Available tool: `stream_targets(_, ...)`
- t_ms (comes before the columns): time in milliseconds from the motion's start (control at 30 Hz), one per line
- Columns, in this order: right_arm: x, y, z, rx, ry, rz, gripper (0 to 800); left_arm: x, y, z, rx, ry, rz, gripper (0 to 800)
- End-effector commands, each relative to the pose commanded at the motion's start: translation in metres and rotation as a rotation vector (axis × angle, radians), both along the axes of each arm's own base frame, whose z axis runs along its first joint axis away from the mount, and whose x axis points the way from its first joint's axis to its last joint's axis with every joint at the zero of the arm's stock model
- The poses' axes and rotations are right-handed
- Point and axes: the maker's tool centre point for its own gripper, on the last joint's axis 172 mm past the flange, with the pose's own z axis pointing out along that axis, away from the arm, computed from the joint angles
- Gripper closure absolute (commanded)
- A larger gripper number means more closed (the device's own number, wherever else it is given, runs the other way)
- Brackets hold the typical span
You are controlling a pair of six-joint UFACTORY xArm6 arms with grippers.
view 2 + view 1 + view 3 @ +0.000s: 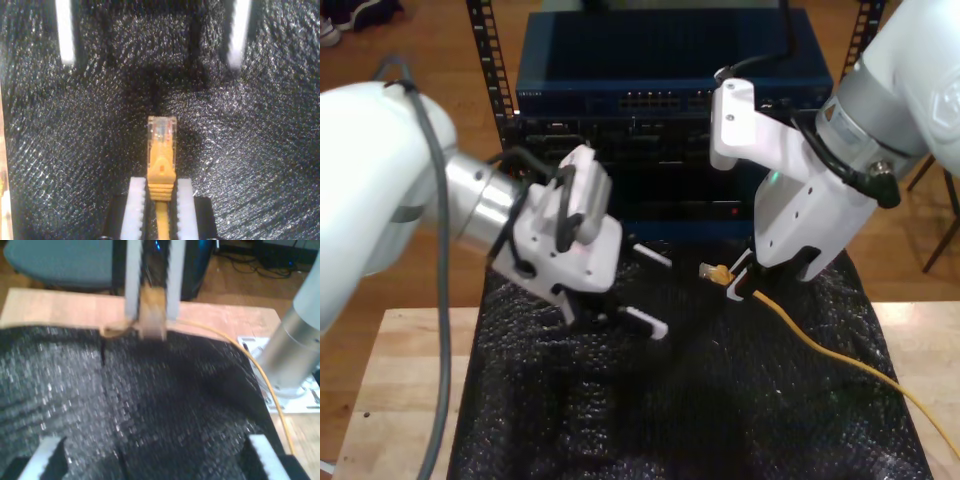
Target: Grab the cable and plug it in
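Note:
The cable (820, 345) is thin and yellow-orange, trailing across the black mat toward the exterior view's right. Its clear plug (161, 131) sticks out past the fingertips of my second gripper (160, 184), which is shut on the boot just behind it. In the exterior view this gripper (740, 282) hangs at the right, with the plug (712, 271) pointing left. My first gripper (655, 290) stands open at the exterior view's left, facing the plug with a gap between them. The first wrist view shows its own fingers (52, 452) spread wide, and my second gripper (152, 320) holding the orange boot.
A black bubble-textured mat (670, 410) covers the wooden table (400, 400). Behind it stands a dark blue rack unit (660, 80) with a row of ports. A silver arm column (295, 350) and a blue chair (60, 260) appear in the first wrist view.

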Motion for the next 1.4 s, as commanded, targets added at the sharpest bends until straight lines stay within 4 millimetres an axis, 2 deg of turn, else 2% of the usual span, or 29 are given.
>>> stream_targets(300,0.000,0.007,0.003,0.023,0.007,-0.001,797,0.006,-0.003,0.016,-0.020,-0.031,-0.004,10)
stream_targets(433,0.000,0.010,0.003,0.027,0.009,0.001,797,0.006,-0.002,0.019,-0.024,-0.035,0.001,33)
stream_targets(500,0.001,0.011,0.001,0.026,0.010,0.001,797,0.005,-0.004,0.020,-0.033,-0.031,0.000,69)
stream_targets(767,0.005,0.012,-0.001,0.026,0.018,-0.003,797,0.003,-0.006,0.022,-0.051,-0.018,0.000,72)
stream_targets(967,0.006,0.014,-0.009,0.019,0.041,-0.003,797,0.000,-0.006,0.023,-0.055,-0.013,-0.008,93)
stream_targets(1400,0.017,0.024,-0.003,0.046,0.035,-0.010,797,-0.003,-0.011,0.030,-0.089,-0.002,-0.012,215)
